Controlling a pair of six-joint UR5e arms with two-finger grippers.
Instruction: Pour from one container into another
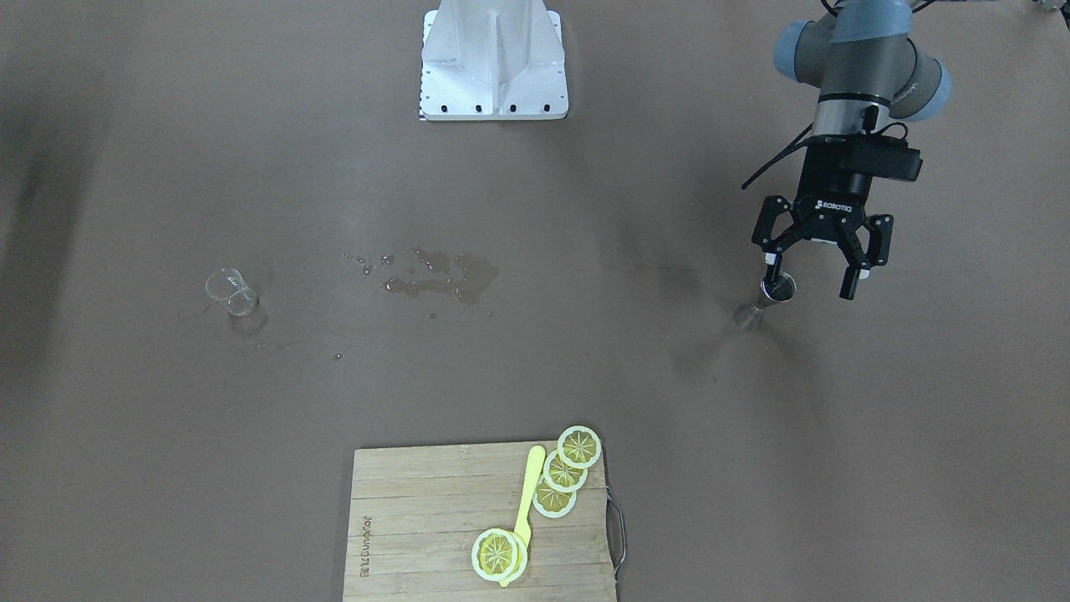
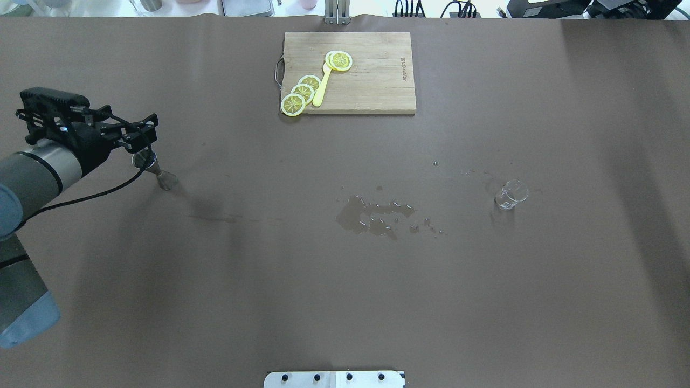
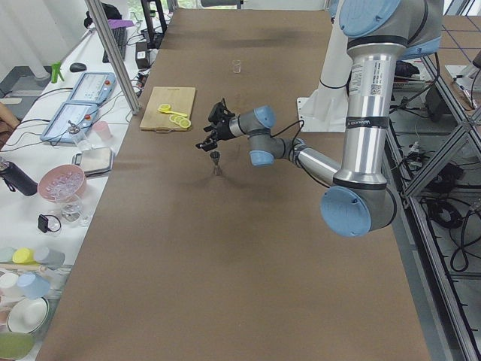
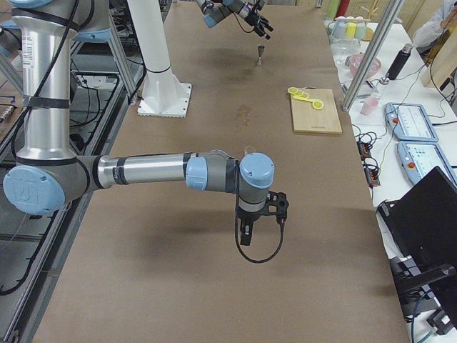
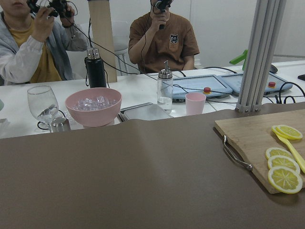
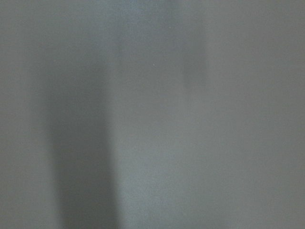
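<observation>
Jigger [image 1: 762, 303] upright on table [image 1: 919, 418], just below one finger of my left gripper [image 1: 809, 284]; jaws spread wide, gripping nothing. Glass beaker [image 1: 231, 293] stands well apart, beyond a spill [image 1: 443, 276]. Right gripper [image 4: 246, 232]: wide open.

Likely a robotics lab: aluminium posts [image 5: 267, 52], teach pendants [image 5: 202, 85].
</observation>
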